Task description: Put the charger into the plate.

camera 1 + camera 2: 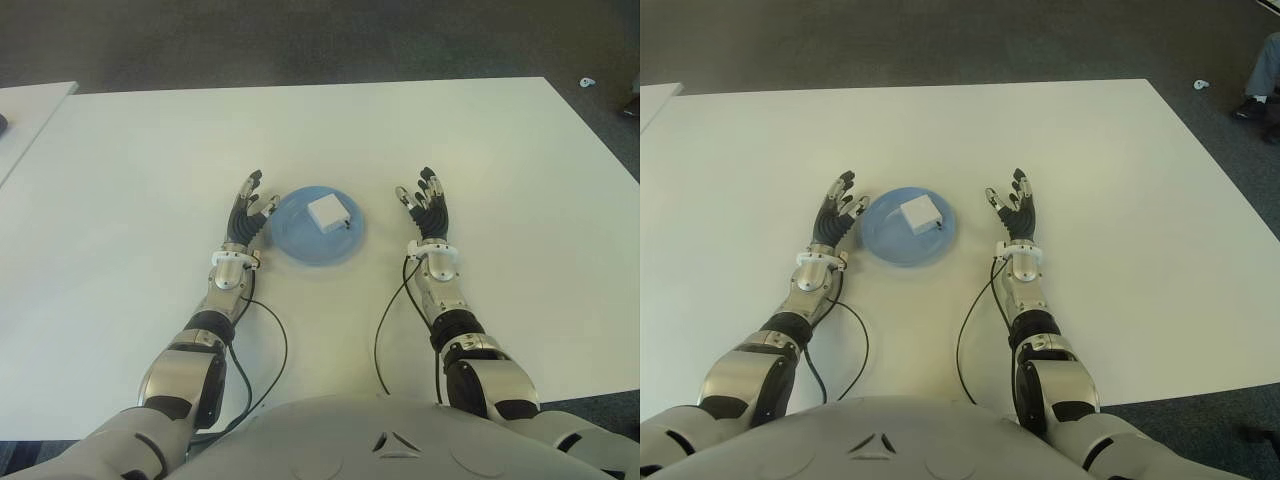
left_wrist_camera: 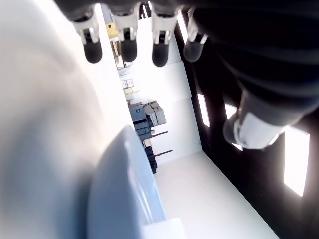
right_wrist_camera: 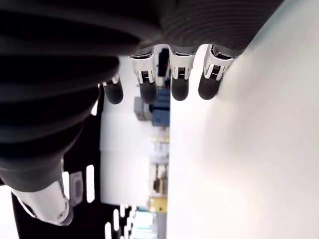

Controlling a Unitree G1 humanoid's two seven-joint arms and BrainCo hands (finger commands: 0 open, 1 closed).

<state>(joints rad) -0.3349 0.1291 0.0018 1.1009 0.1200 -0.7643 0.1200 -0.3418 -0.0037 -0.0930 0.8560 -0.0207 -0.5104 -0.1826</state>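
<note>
The white charger (image 1: pixel 328 211) lies in the blue plate (image 1: pixel 300 243), toward the plate's far side, with a short dark bit of it showing at the edge nearest the right robot hand. The plate sits on the white tabletop (image 1: pixel 520 160) between the two robot hands.

The left robot hand (image 1: pixel 250 208) shows just beside the plate's left rim, its fingertips close to the rim, though whether they touch it cannot be told. Its fingers (image 2: pixel 127 47) are stretched out and slightly spread, the thumb set apart, and they hold nothing. In the left wrist view the plate's pale blue rim curves just past the palm, with a white corner of the charger beyond it.

The right robot hand (image 1: pixel 424 205) shows near the plate's right side, a clear strip of tabletop between them. Its fingers (image 3: pixel 179 84) are likewise extended and relaxed, nothing between them and the thumb.

A dark cable (image 1: pixel 268 350) trails from each forearm across the tabletop toward the robot's body.

A small white object (image 1: pixel 587 82) lies on the dark floor beyond the tabletop's far right corner.
</note>
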